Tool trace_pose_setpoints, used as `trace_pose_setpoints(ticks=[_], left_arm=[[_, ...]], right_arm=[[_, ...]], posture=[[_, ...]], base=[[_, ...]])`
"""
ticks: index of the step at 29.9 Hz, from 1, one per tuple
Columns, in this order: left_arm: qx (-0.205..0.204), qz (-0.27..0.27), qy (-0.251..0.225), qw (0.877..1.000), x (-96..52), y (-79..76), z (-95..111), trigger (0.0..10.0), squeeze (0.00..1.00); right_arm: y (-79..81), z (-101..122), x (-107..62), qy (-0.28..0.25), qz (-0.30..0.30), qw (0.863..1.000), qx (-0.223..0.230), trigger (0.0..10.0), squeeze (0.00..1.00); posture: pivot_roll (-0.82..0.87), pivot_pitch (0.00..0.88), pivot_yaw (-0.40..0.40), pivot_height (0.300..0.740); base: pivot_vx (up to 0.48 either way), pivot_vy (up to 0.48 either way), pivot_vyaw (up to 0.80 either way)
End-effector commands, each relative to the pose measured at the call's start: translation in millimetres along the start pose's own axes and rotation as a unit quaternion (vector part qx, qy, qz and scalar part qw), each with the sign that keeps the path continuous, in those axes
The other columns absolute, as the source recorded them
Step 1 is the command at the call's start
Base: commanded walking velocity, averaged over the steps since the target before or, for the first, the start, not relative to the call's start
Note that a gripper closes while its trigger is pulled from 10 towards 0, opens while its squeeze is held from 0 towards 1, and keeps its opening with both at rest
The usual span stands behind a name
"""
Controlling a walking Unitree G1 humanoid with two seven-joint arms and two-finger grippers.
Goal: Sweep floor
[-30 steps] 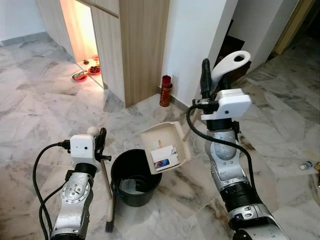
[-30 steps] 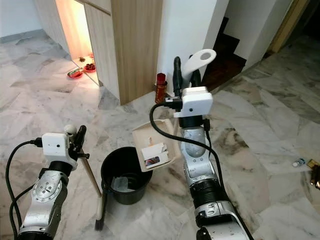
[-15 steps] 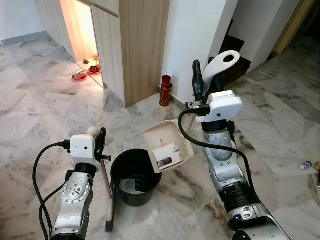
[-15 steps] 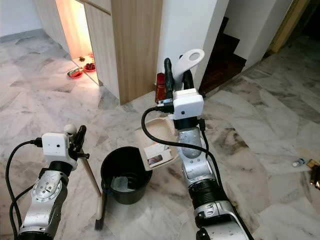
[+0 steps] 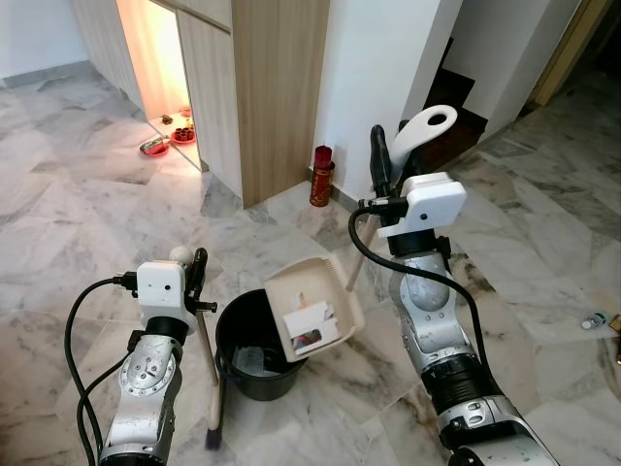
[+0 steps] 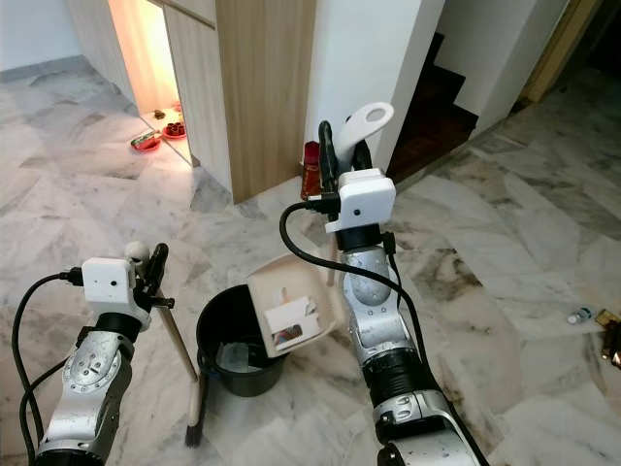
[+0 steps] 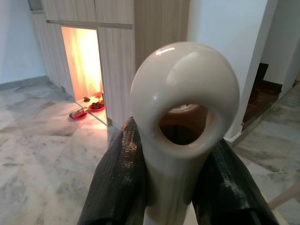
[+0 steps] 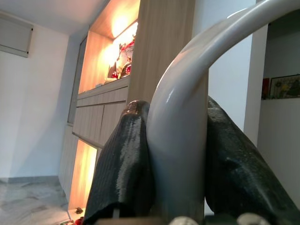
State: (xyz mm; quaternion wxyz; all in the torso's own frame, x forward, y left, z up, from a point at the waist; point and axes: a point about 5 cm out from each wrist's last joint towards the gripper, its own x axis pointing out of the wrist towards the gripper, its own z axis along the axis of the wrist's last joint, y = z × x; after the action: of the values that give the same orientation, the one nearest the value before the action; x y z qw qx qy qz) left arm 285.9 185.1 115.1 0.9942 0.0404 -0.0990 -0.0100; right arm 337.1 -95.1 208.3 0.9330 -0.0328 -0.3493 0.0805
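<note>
My right gripper is shut on the white looped handle of a beige dustpan. The pan hangs tilted over the right rim of a black bucket on the marble floor. Paper scraps lie in the pan's lower part. My left gripper is shut on the top of a broom handle, which stands upright just left of the bucket with its bristles on the floor. In the left wrist view the handle's round end sits between the black fingers. In the right wrist view the dustpan loop sits between the fingers.
A red canister stands at the foot of the white wall behind the bucket. A wooden cabinet holds a lit niche with red dishes at floor level. A dark stairway opens at the back right. A small bottle lies on the floor far right.
My right gripper has drifted left with the dustpan. The pan now hangs further over the bucket and is tipped more steeply. The left arm and broom have not moved.
</note>
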Motion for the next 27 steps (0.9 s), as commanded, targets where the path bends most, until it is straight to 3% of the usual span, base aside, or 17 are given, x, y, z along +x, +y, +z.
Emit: trace_pose_setpoints(ticks=[1,6,15,27], left_arm=[[-0.018,-0.013,-0.037,0.999,6.1,-7.9,14.3,10.0,0.0],[-0.017,-0.013,-0.038,0.999,6.1,-8.0,14.6,10.0,0.0],[-0.018,-0.012,-0.039,0.999,6.2,-7.6,14.8,10.0,0.0],[-0.012,-0.019,-0.039,0.999,4.9,-6.8,14.9,10.0,0.0]], right_arm=[[-1.9,12.0,8.8,-0.036,0.002,0.999,-0.005,10.0,0.0],[-2.9,18.8,9.2,-0.061,0.007,0.998,-0.017,10.0,0.0],[10.8,30.0,7.5,-0.105,0.055,0.993,-0.021,10.0,0.0],[33.4,42.2,4.4,-0.142,0.114,0.983,0.013,10.0,0.0]], posture=[[0.09,0.0,-0.117,0.74],[0.09,0.0,-0.118,0.74],[0.09,0.0,-0.119,0.74],[0.1,0.0,-0.118,0.74]], base=[[0.0,0.0,0.0],[0.0,0.0,0.0],[0.0,0.0,0.0],[0.0,0.0,0.0]])
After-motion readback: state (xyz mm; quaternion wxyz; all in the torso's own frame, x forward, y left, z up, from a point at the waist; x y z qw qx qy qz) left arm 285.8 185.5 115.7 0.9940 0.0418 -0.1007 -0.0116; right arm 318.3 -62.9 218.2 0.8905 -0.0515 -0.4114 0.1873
